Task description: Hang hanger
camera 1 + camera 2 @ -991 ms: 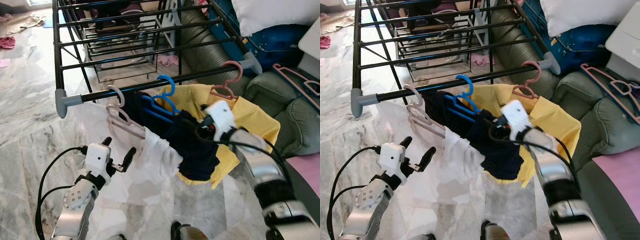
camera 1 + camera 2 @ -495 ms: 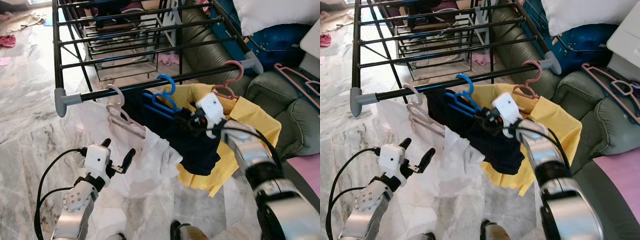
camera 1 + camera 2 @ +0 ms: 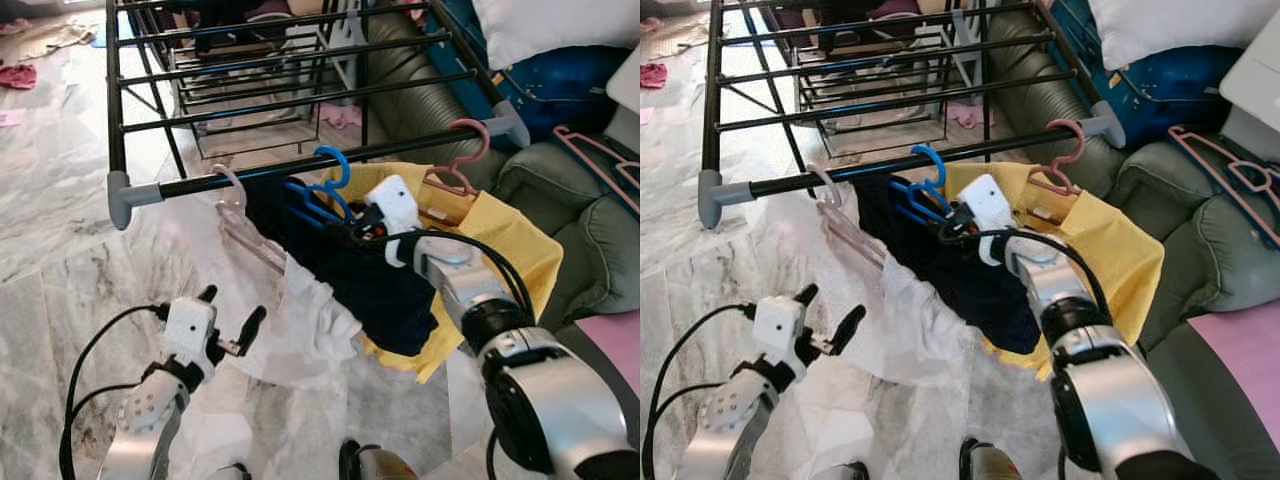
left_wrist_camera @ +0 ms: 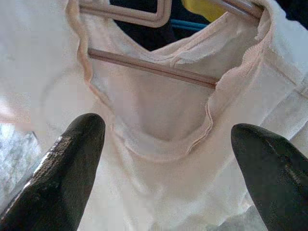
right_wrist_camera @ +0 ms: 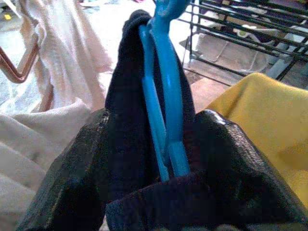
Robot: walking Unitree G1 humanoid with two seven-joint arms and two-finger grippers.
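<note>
Our right gripper [image 5: 159,144] moved left, now open around blue hanger [image 3: 325,195] and navy garment [image 3: 385,290]; left gripper [image 3: 232,320] wide open, empty.

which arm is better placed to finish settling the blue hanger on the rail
Right. The right gripper is up at the blue hanger, its fingers either side of the hanger and dark shirt, just under the rail. The left gripper is low and open, facing the white top.

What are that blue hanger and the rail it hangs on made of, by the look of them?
The blue hanger looks like glossy moulded plastic: an even bright colour and smooth rounded edges. The rail looks like black-painted metal tube: thin, straight, with grey, probably plastic, end caps. The right claw is open around the hanger.
</note>
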